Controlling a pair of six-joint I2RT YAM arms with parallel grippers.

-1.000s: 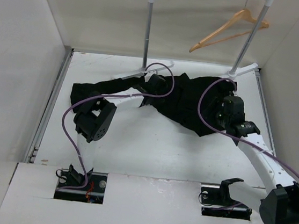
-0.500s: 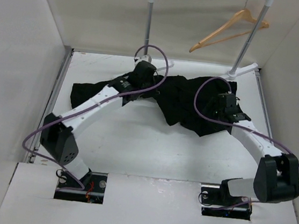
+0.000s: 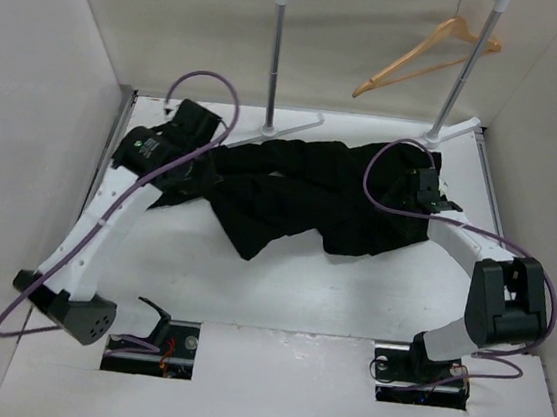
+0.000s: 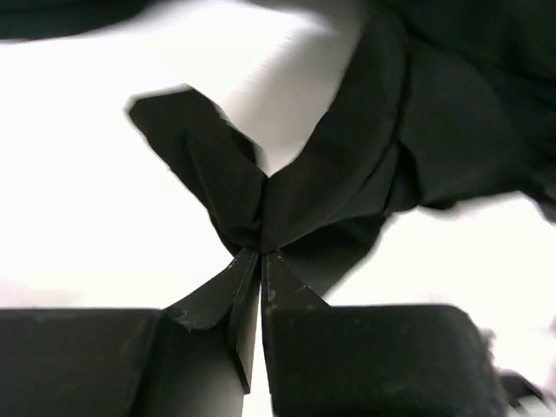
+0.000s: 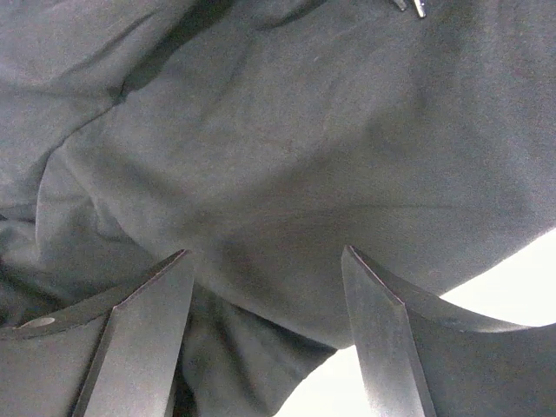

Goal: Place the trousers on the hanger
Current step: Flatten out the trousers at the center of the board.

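The black trousers lie spread across the back of the white table. My left gripper is at their left end, shut on a pinched fold of the cloth. In the left wrist view the closed fingertips of the left gripper clamp that fold, and the trousers fan out from it. My right gripper sits over the right end of the garment. In the right wrist view the right gripper is open, with the trousers just beyond its fingers. The tan wooden hanger hangs on the rail at the back right.
A grey metal rail stand rises at the back, and its white feet rest on the table next to the trousers. White walls enclose the table on the left, back and right. Purple cables loop over both arms.
My left gripper closed on the cloth and swung left, dragging the trousers with it and stretching them out. The right arm shifted slightly toward the back left, its gripper still open.
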